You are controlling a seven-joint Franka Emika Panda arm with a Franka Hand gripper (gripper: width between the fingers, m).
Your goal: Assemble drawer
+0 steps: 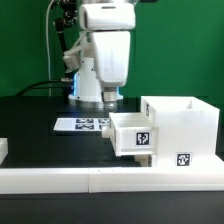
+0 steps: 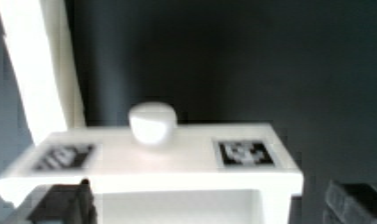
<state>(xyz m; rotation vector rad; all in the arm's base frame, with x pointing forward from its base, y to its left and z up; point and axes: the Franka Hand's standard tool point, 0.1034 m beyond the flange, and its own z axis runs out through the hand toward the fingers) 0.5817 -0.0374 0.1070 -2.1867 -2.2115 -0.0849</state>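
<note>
Hovering just behind the drawer box (image 1: 134,133), the tool (image 1: 108,99) looks open and empty; box sits partway in the cabinet (image 1: 185,128), with its knob (image 2: 153,122) fitted, needs pushing home.

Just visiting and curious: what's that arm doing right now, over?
Gripper open, poised over the small drawer box. Box's front knob below the fingertips, not yet grasped. Box partway into the large drawer housing. Nothing in the way.
</note>
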